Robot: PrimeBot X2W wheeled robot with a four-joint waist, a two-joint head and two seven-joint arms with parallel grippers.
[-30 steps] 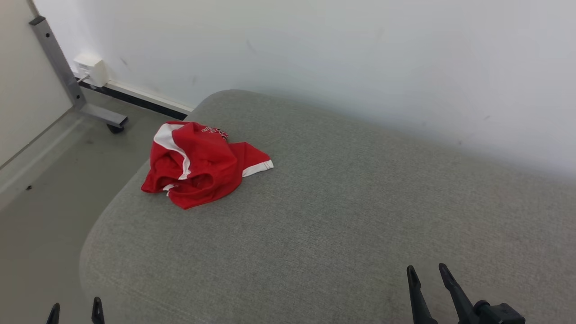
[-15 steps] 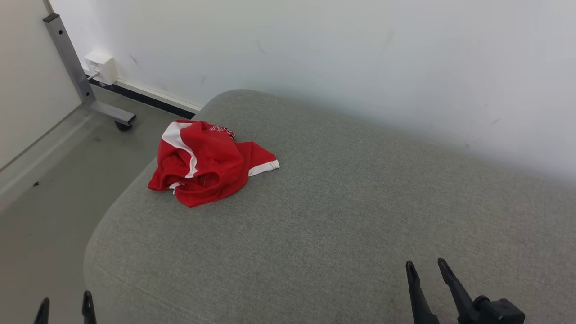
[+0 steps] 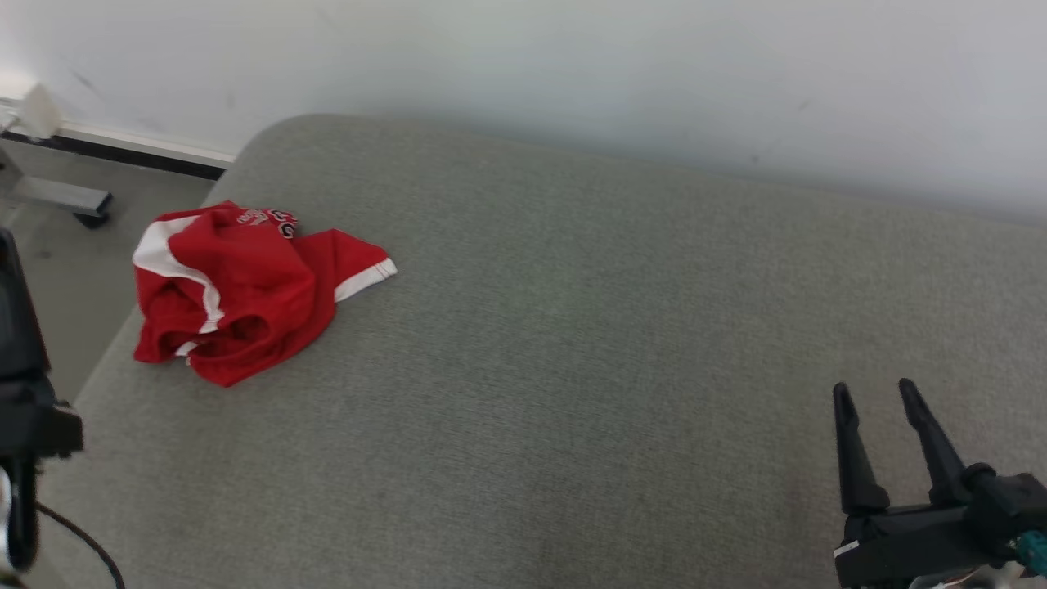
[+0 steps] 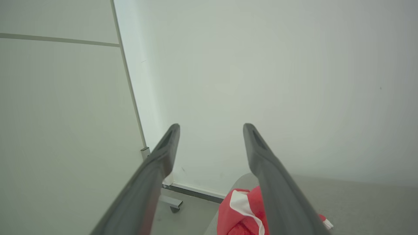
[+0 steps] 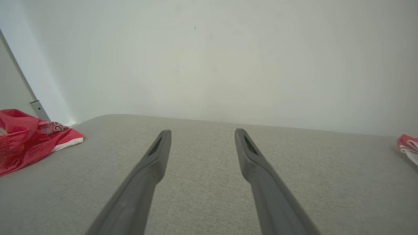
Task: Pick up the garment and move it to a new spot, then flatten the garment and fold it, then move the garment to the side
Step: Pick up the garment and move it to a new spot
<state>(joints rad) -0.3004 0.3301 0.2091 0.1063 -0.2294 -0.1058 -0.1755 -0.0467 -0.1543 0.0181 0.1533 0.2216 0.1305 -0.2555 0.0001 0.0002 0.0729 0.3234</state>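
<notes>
The garment point(image 3: 237, 286) is a red jersey with white trim, lying crumpled near the far left edge of the grey cushion point(image 3: 572, 368). My right gripper point(image 3: 873, 391) hovers open over the cushion's near right part, far from the garment, with nothing between its fingers. In the right wrist view the garment point(image 5: 29, 137) lies far to the left of those open fingers point(image 5: 156, 153). My left gripper point(image 4: 211, 127) stands open and empty, raised and pointing at the wall, and the garment point(image 4: 243, 212) lies low beyond its right finger. A dark part of my left arm point(image 3: 20, 393) is at the left edge.
A white wall runs behind the cushion. Left of it is bare floor with a metal frame foot on a caster point(image 3: 57, 196) and a white box point(image 3: 33, 106) at the wall base. Another piece of red-and-white cloth point(image 5: 408, 145) lies at the cushion's far right.
The head camera has swung, shifting the whole picture left. My right gripper stands higher in the view. My left gripper's fingertips have left the bottom edge; a dark part of that arm now shows.
</notes>
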